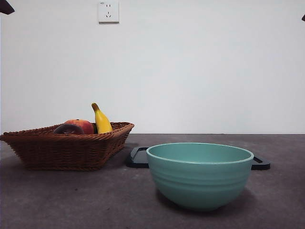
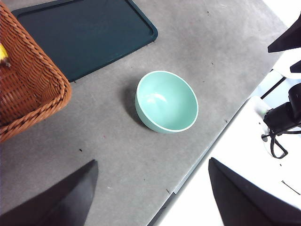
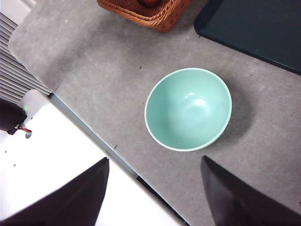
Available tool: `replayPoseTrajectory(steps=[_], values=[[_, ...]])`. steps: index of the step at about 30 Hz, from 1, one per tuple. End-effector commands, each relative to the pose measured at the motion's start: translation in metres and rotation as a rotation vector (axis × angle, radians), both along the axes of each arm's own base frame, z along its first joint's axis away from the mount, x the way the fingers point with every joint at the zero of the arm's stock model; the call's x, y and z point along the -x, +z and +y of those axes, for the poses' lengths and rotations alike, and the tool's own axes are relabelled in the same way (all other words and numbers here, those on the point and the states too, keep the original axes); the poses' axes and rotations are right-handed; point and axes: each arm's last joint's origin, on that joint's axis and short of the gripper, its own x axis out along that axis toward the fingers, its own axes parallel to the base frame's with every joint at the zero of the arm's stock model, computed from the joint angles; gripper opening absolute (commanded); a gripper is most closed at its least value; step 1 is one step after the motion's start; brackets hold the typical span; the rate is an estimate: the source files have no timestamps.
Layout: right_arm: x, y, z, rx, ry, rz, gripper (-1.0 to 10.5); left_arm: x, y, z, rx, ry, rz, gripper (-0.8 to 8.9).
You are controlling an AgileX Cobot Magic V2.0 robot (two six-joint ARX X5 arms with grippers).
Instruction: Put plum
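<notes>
Grey worktop (image 1: 57,200) before a white wall bearing a wall socket (image 1: 108,11). At the left, a brown wicker basket (image 1: 66,148), square with sloped sides. Inside it: the plum (image 1: 68,129), dark maroon, nearest the camera and half hidden by the rim; just behind and touching it, a red-orange peach (image 1: 83,125); to their right, a yellow banana (image 1: 101,119) standing tilted, stem up. Right of the basket and farther back, a dark flat tray (image 1: 138,157) lying on the worktop, its right end showing past the bowl. In front of the tray, centre-right, a pale teal ceramic bowl (image 1: 200,179), upright, apart from the basket. Left end effector (image 2: 150,197): high above the worktop edge, jaws spread wide, gripping nothing, bowl and basket corner below it. Right end effector (image 3: 155,193): likewise raised over the near worktop edge, jaws wide apart, nothing between them, well away from the plum.
</notes>
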Motion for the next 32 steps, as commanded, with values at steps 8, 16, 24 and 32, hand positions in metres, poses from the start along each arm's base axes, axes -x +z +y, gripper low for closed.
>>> replayPoseTrajectory(steps=[8, 16, 24, 32], values=[[-0.0004, 0.0053, 0.0009, 0.003, 0.027, -0.041, 0.1, -0.0014, 0.0024, -0.0010, -0.001, -0.017, -0.020, 0.09], [-0.0008, 0.0058, 0.0011, 0.002, 0.023, -0.048, 0.1, -0.0014, 0.0024, -0.0010, -0.001, -0.017, -0.020, 0.09], [-0.0008, 0.0058, 0.0011, 0.002, 0.023, -0.048, 0.1, -0.0014, 0.0024, -0.0010, -0.001, -0.017, -0.020, 0.09], [-0.0008, 0.0058, 0.0011, 0.002, 0.023, -0.048, 0.1, -0.0014, 0.0024, -0.0010, -0.001, -0.017, -0.020, 0.09]])
